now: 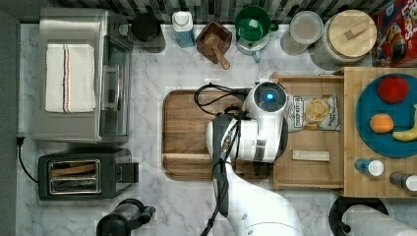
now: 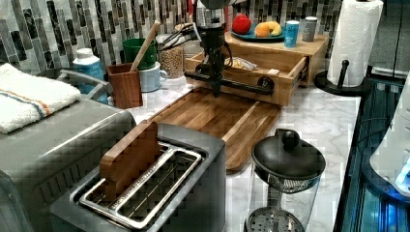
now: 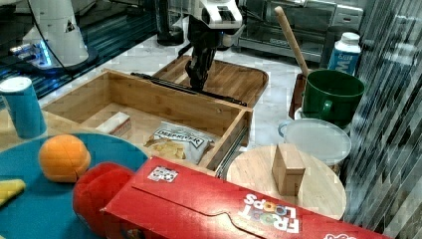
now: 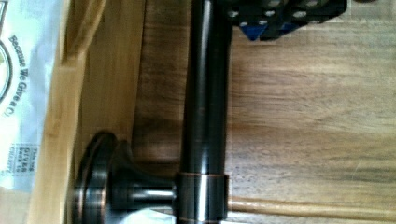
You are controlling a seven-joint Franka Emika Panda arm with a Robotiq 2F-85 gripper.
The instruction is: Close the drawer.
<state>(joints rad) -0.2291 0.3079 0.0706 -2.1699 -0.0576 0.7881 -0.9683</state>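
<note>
The shallow rectangular light-wood drawer [image 1: 314, 169] stands pulled out from under the light butcher-block top [image 1: 350, 132], reaching over the white marbled table [image 1: 147, 78] toward the dark walnut cutting board with rounded corners [image 1: 184, 132]. Inside it lie a crisp packet with a clear window [image 3: 179, 140] and a small pale wooden block [image 3: 115, 123]. Across the drawer's front runs a long black bar handle [image 2: 237, 85], carried on round dark mounts.

The robot's black hand [image 2: 214, 87] comes down from above right at that handle, about halfway along the bar in the left view and the right view [image 3: 195, 82]. Its tips reach below the bar, over the cutting board, on the side away from the drawer box. In the wrist view the bar [image 4: 205, 107] runs close past the dark fingertip [image 4: 280, 18], with the drawer front [image 4: 109, 93] on the bar's other side; the hand is almost closed, but I cannot tell whether it truly touches the bar.

On the butcher-block top a blue plate [image 1: 366, 105] carries a red fruit [image 1: 393, 89], an orange one [image 1: 381, 123] and a yellow banana [image 1: 407, 133].
</note>
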